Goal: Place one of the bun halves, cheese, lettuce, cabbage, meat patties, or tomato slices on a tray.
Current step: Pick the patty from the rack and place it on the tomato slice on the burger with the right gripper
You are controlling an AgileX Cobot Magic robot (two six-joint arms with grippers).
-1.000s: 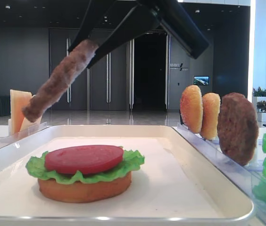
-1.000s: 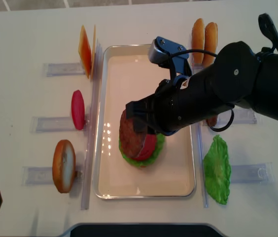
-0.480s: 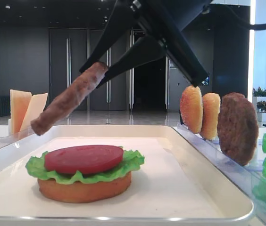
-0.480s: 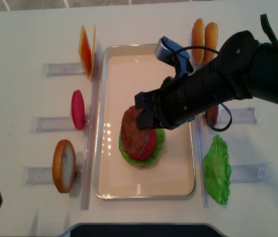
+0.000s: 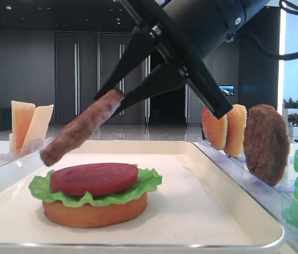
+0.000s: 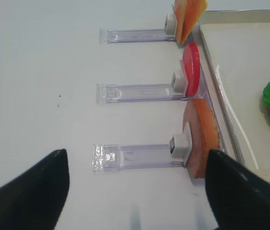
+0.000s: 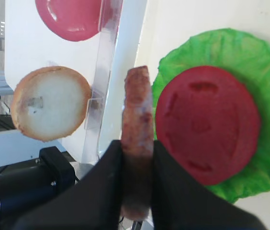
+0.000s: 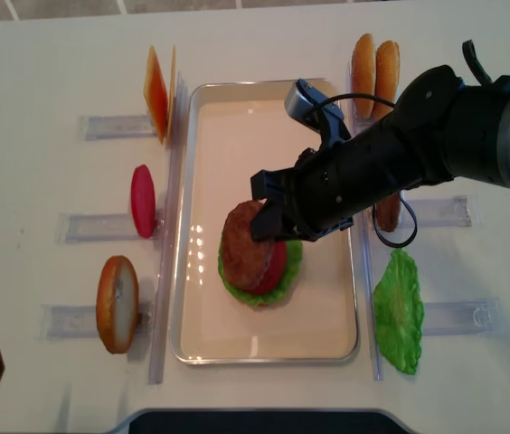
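My right gripper (image 5: 118,100) (image 7: 137,158) (image 8: 269,217) is shut on a brown meat patty (image 5: 80,129) (image 7: 137,105) (image 8: 244,246), gripping one edge. The patty hangs tilted, its low end just above the left side of a red tomato slice (image 5: 93,177) (image 7: 207,129). That slice lies on lettuce (image 5: 149,182) (image 7: 250,57) over a bun half (image 5: 93,214) in the cream tray (image 5: 217,211) (image 8: 264,117). My left gripper (image 6: 135,191) stands open and empty over the bare table, left of the tray.
Clear holders flank the tray. On the left they hold cheese (image 8: 157,90), a tomato slice (image 8: 143,201) and a bun half (image 8: 117,303). On the right stand two bun halves (image 5: 225,124) and another patty (image 5: 265,143). A loose lettuce leaf (image 8: 398,312) lies right of the tray.
My right gripper has come down with the patty, whose low end now hangs closer to the tomato slice. The stack in the tray has not moved.
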